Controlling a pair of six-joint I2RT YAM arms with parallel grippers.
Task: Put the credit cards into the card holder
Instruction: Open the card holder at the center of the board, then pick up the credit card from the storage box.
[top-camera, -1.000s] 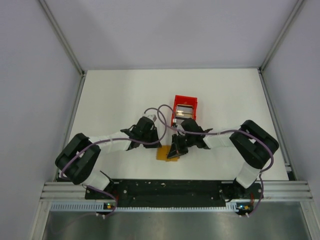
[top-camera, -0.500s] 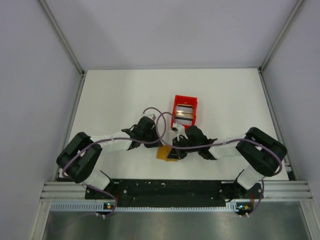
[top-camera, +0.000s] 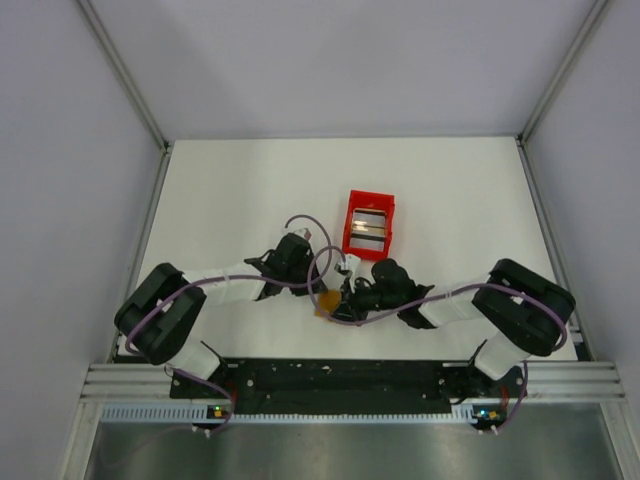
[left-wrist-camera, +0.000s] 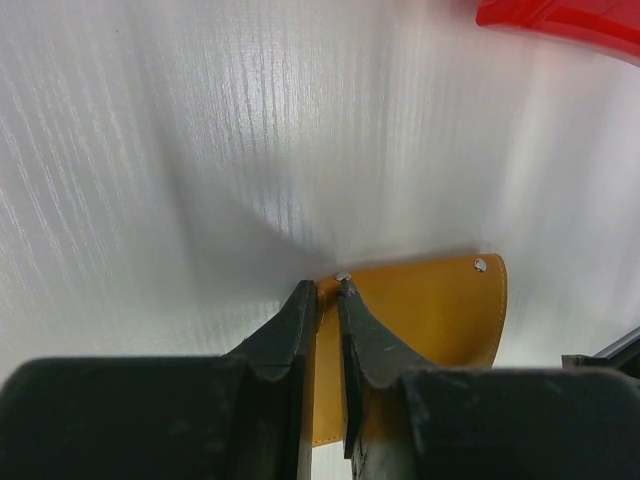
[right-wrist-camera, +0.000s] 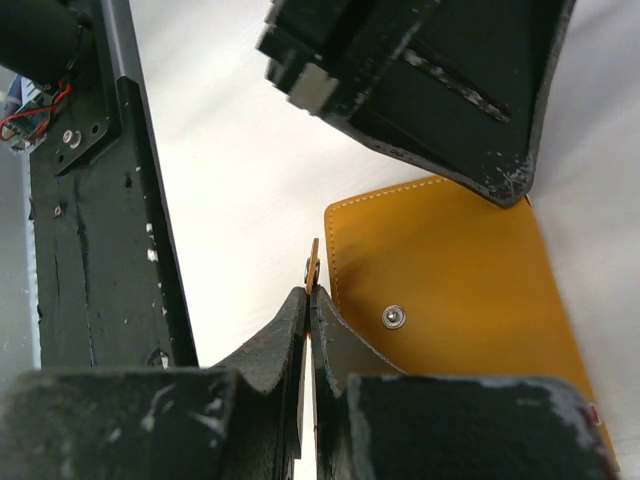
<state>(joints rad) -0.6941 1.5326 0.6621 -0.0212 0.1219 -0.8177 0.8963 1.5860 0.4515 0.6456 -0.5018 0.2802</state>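
Note:
The card holder (top-camera: 324, 301) is a small orange wallet lying on the table, mostly covered by both grippers. My left gripper (top-camera: 314, 287) is shut on one edge of it, by a snap; in the left wrist view the gripper (left-wrist-camera: 327, 291) pinches the orange leather (left-wrist-camera: 430, 310). My right gripper (top-camera: 341, 297) is shut on the holder's thin flap (right-wrist-camera: 312, 266), standing it up beside the body (right-wrist-camera: 440, 265); the jaws (right-wrist-camera: 309, 296) are pressed together. The credit cards (top-camera: 368, 224) lie in the red tray (top-camera: 352, 207), grey-white with a dark stripe; a light blue one cannot be made out.
The red tray stands just behind the grippers; its rim shows in the left wrist view (left-wrist-camera: 560, 22). The left gripper's body (right-wrist-camera: 430, 80) hangs close above the holder in the right wrist view. The black base rail (top-camera: 330, 378) runs along the near edge.
My right arm has turned its gripper, keeping it low at the near side of the holder. The left gripper has stayed at the holder. The holder is more covered now.

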